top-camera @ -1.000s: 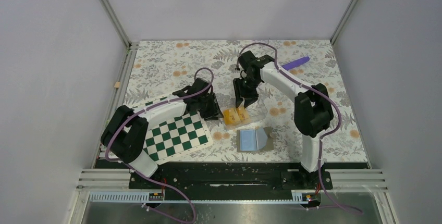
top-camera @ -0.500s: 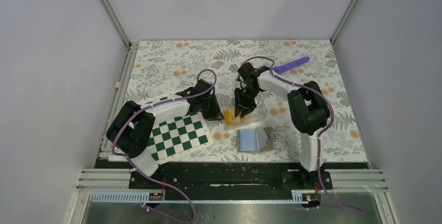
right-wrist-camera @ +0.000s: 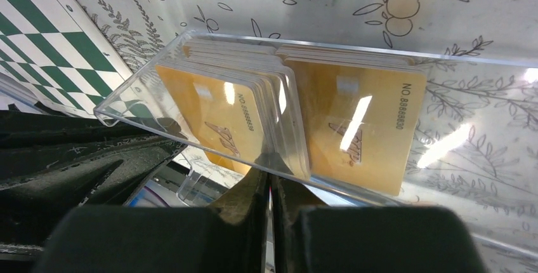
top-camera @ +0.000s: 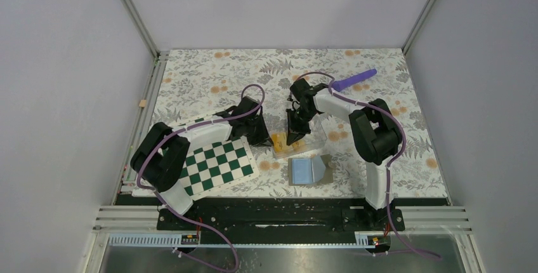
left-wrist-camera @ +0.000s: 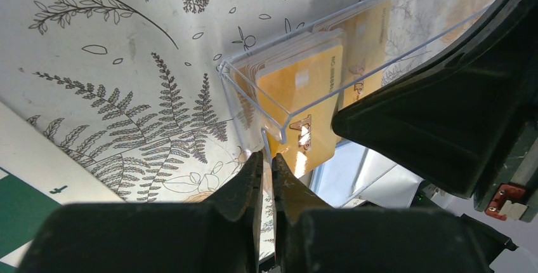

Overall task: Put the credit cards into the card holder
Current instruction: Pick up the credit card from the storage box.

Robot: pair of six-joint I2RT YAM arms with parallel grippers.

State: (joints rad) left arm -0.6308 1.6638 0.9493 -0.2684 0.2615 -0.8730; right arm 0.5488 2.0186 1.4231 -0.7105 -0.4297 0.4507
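The credit cards (top-camera: 280,140) are orange-yellow and stand in two stacks (right-wrist-camera: 216,108) (right-wrist-camera: 358,117) inside a clear plastic box (top-camera: 314,139). My left gripper (left-wrist-camera: 267,157) is shut on the box's thin end wall (left-wrist-camera: 250,101), at the left end of the box in the top view (top-camera: 263,138). My right gripper (right-wrist-camera: 269,168) is shut at the box's near side between the two stacks, seemingly on a clear divider. In the top view it points down onto the box (top-camera: 294,138). A flat blue-grey case (top-camera: 306,170), which I take for the card holder, lies open just in front.
A green-and-white chessboard (top-camera: 216,162) lies under my left arm, close to the box's left end. A purple rod (top-camera: 355,78) lies at the back right. The floral tablecloth (top-camera: 209,76) covers the table, which has walls on three sides.
Both grippers have gone from partly open to shut. My right gripper came down and forward onto the box, and my left gripper edged in to its left end.
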